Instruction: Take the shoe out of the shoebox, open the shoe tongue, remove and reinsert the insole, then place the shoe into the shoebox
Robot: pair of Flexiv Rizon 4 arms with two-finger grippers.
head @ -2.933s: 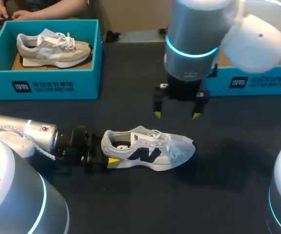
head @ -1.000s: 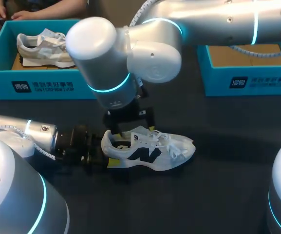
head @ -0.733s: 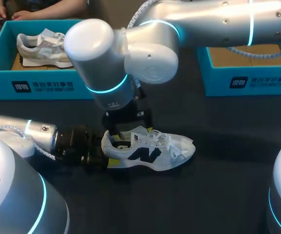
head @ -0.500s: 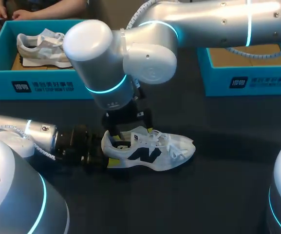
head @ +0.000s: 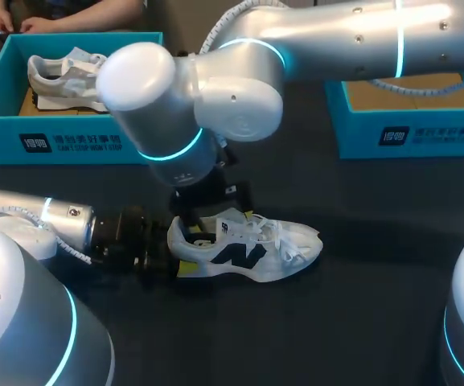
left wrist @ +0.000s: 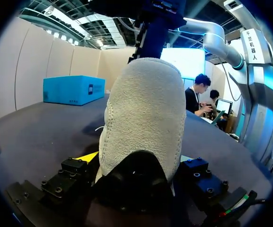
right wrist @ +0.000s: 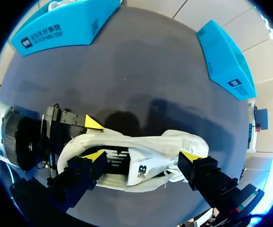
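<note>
- The shoe (head: 248,249) is out of its box and sitting upright mid-bench (head: 360,322), heel at 9 o'clock, toe at 3. The empty blue shoebox (head: 408,137) is up at 2 o'clock from it, well apart.
- My read is we're at the tongue/insole part. Nothing has been pulled out of the shoe yet.
- The left pincer (head: 179,251) is clamped on the heel from both sides, so it's basically acting as a vise.
- The right pincer (right wrist: 142,158) is spread wide and holding nothing. One tip is over the shoe's mouth, the other out by the laces.
- Next, I'd guess it needs to dip in and close on the tongue (right wrist: 141,168), then peel it toward the toe while the heel stays pinned.
- Pose-wise, the left arm lies low along the bench, coming in from 9 o'clock. The right arm sweeps in from 2 o'clock past the middle, wrist pointing down over the shoe.
</note>
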